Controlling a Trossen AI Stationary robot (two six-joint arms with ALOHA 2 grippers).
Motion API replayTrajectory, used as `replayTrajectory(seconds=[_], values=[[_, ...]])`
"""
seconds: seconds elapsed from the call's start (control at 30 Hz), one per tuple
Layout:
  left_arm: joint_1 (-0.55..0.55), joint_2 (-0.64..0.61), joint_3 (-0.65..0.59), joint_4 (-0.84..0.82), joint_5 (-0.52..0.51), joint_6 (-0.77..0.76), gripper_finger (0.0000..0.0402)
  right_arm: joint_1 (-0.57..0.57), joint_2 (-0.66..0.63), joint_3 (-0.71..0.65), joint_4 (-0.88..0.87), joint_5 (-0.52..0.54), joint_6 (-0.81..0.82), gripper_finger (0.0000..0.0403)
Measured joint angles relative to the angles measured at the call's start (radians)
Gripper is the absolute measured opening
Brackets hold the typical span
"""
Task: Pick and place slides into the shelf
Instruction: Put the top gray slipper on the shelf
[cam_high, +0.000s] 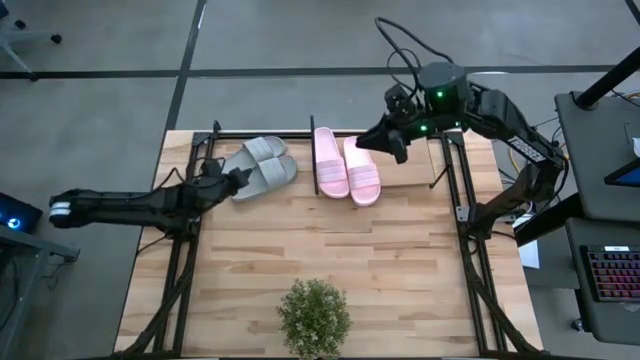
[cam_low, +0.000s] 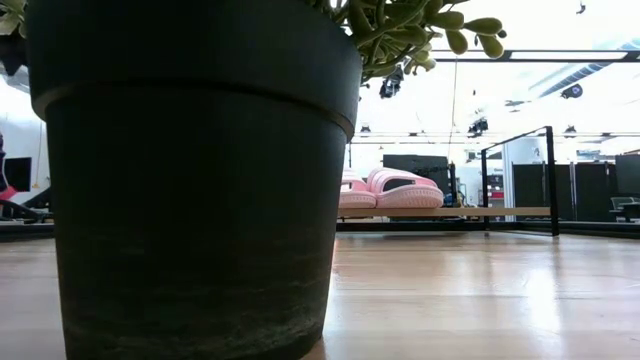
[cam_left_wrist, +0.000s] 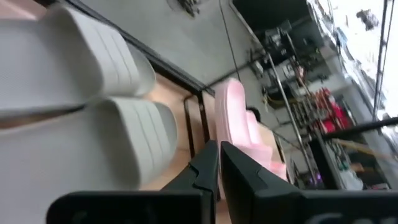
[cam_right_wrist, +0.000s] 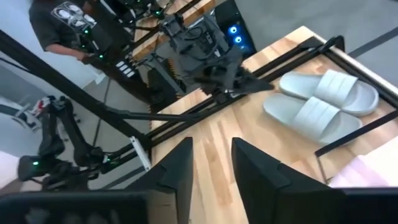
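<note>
The two light grey slides (cam_high: 262, 166) lie side by side, soles down and slanted, on the table, left of the shelf (cam_high: 415, 172). They also show in the left wrist view (cam_left_wrist: 93, 124) and the right wrist view (cam_right_wrist: 323, 102). The two pale pink slides (cam_high: 348, 168) lie side by side on the shelf board (cam_low: 480, 212), just right of a thin black upright (cam_high: 313, 150). My left gripper (cam_high: 243, 177) is shut, raised above the heel end of the nearer grey slide. My right gripper (cam_high: 397, 143) is open and empty, raised by the pink slides' heel end. My left gripper's shut fingertips (cam_left_wrist: 214, 155) stand level, coming from the table's left, above the heel end of the nearer grey slide (cam_right_wrist: 273, 104). They do not touch it.
A potted plant (cam_high: 314, 318) stands near the table's front edge; its dark pot (cam_low: 190, 170) blocks most of the low view. Black frame rails (cam_high: 180, 260) run along the table's left and right sides. A person (cam_right_wrist: 68, 25) stands beyond the table's left side.
</note>
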Motion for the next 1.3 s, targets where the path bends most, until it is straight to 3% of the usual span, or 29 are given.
replayTrajectory(seconds=[0.17, 0.47, 0.73, 1.03, 1.3], values=[[0.114, 0.006, 0.001, 0.002, 0.037, 0.007, 0.0003, 0.03, 0.0, 0.0, 0.024, 0.001, 0.034, 0.0123], [0.39, 0.079, 0.001, 0.002, 0.301, 0.026, 0.0003, 0.079, 0.0, -0.001, 0.117, 0.001, 0.08, 0.014], [0.554, 0.123, 0.001, 0.017, 0.408, 0.068, 0.0012, 0.105, 0.0, -0.001, 0.116, 0.001, 0.093, 0.0139], [0.683, 0.244, 0.001, 0.22, 0.524, 0.105, 0.0128, 0.12, 0.0, -0.001, 0.117, 0.001, 0.122, 0.0143], [0.71, 0.347, 0.019, 0.235, 0.568, 0.078, 0.0204, 0.145, 0.0, -0.001, 0.133, 0.001, 0.141, 0.0141]])
